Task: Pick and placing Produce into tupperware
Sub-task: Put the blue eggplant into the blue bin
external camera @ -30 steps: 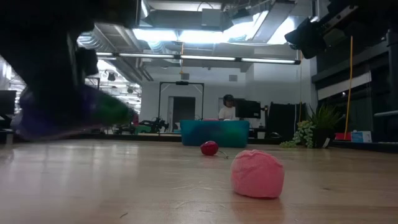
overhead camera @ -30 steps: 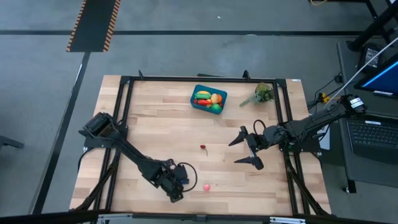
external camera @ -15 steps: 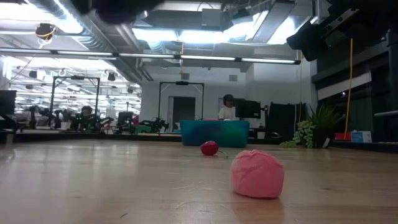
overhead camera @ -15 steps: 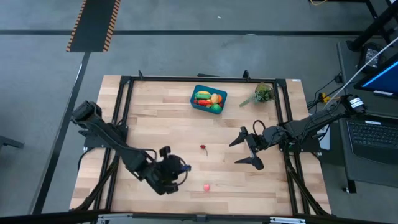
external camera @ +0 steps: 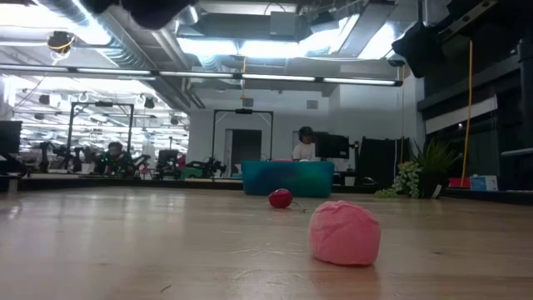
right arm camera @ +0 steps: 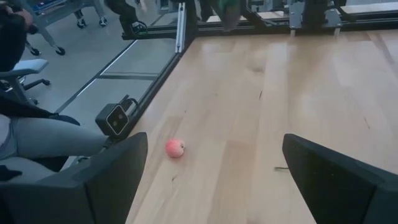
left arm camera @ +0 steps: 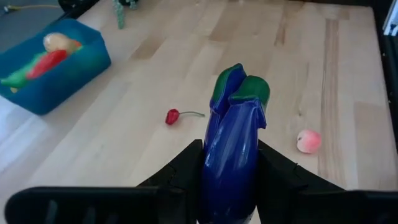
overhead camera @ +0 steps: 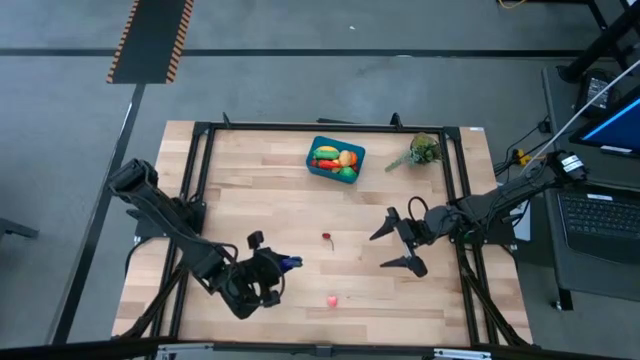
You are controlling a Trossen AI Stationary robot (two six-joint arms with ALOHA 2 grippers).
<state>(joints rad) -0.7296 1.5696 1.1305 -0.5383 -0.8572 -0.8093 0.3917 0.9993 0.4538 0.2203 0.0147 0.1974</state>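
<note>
In the left tool [left arm camera: 230, 180], a glossy purple-blue, green-capped eggplant [left arm camera: 231, 149].

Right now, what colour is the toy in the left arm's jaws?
Deep purple-blue eggplant with a green cap, clearest in the left wrist view.

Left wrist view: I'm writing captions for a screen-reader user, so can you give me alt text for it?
The left gripper holds a purple toy eggplant with a green cap between its dark jaws, above a light wooden table. Beyond it lie a small red cherry and a pink peach; farther off, a teal-blue tub holds several toy pieces.
</note>
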